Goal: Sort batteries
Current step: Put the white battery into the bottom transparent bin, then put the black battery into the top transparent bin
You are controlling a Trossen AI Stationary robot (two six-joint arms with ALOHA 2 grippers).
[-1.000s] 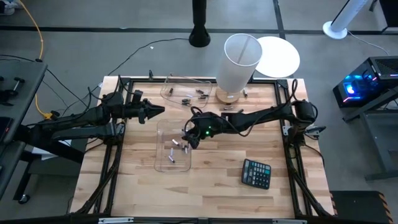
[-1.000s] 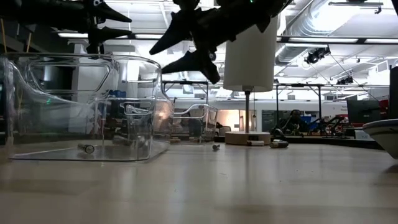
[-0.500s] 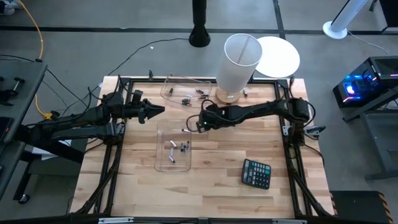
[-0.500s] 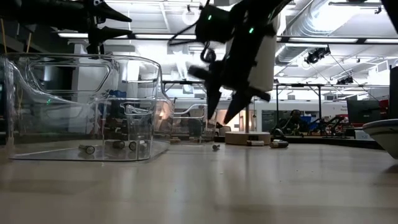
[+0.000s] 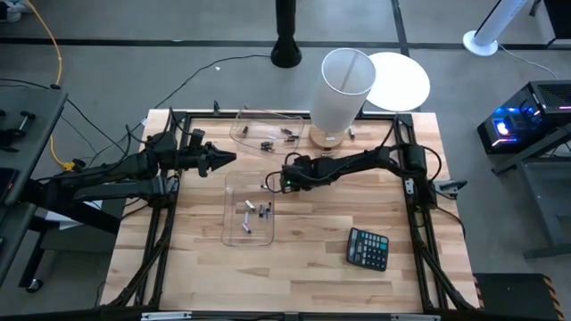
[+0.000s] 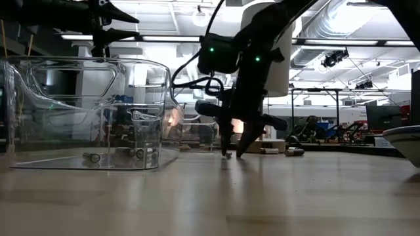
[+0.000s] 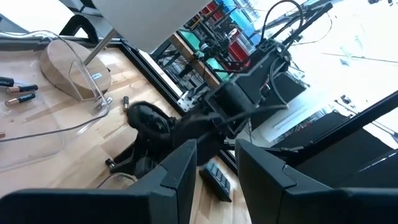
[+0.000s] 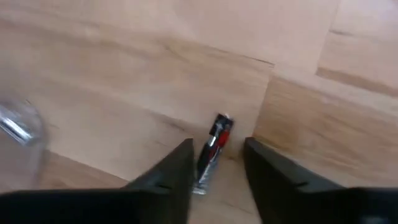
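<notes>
My right gripper (image 5: 282, 181) (image 6: 233, 152) is open and points down at the table, just right of the near clear container (image 5: 247, 209). In the right wrist view its two fingers stand on either side of a small silvery battery with a red band (image 8: 213, 151) that lies flat on the wood; no touch shows. Several batteries (image 5: 252, 212) (image 6: 125, 153) lie on the near container's floor. More batteries (image 5: 268, 143) lie in the far clear container (image 5: 266, 131). My left gripper (image 5: 230, 159) (image 6: 134, 26) waits open, raised over the table's left side.
A tall white cylinder (image 5: 343, 89) on a wooden base stands at the far edge, with loose batteries (image 5: 332, 156) beside the base. A white plate (image 5: 400, 80) sits behind it. A black calculator (image 5: 368, 248) lies near the right front. Bare wood shows along the near side.
My right gripper has moved from over the near container toward the far right, tipped its fingers downward and come down to the table around a loose battery. More batteries now lie on the near container's floor than a second ago.
</notes>
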